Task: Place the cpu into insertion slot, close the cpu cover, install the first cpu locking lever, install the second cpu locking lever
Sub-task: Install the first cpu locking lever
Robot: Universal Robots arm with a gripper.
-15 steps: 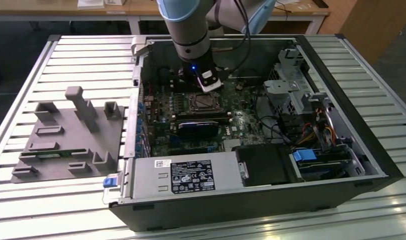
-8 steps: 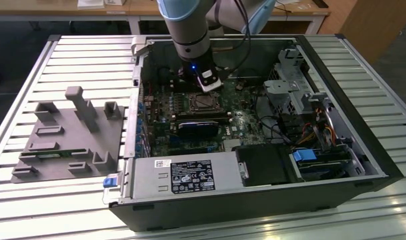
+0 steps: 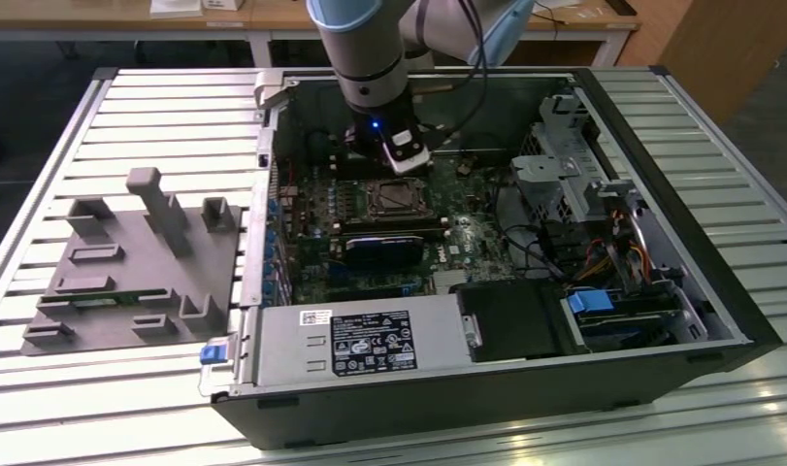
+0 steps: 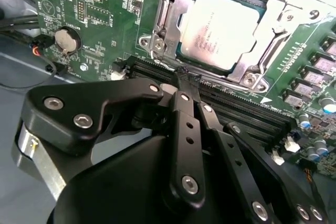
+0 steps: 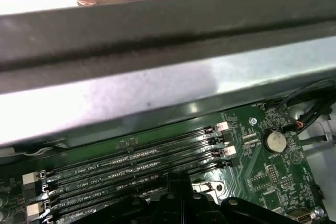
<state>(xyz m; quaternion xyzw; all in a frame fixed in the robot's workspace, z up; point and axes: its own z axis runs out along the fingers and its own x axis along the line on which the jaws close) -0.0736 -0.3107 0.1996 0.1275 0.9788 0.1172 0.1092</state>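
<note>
Inside the open computer case (image 3: 704, 282), seen from the exterior view, the arm reaches down so that the gripper (image 3: 407, 163) hangs just above the motherboard (image 3: 484, 233), at the far edge of the insertion slot (image 3: 396, 198). The cpu (image 3: 397, 197) lies seated in that slot, dull and square, with the cpu cover (image 3: 367, 199) folded down around it. A grey fixture tray (image 3: 134, 267) sits on the slatted table (image 3: 56, 136) toward the exterior view's left, right beside the case, and the power supply (image 3: 367, 345) fills the near part of the case. Turning to the second wrist view, the gripper (image 4: 185, 80) has its black fingers (image 4: 184, 124) drawn together to a narrow tip with nothing between them, poised over the memory slots (image 4: 236, 111) just beside the socket. The cpu (image 4: 223, 27) rests flat in the insertion slot (image 4: 186, 56), framed by the cpu cover (image 4: 170, 11), whose window leaves the metal top bare. A coin battery (image 4: 67, 39) sits on the board, away from the socket. Lastly, in the first wrist view, the memory slots (image 5: 131, 163) run beside the case wall (image 5: 131, 93), and the coin battery (image 5: 274, 140) shows nearby.
</note>
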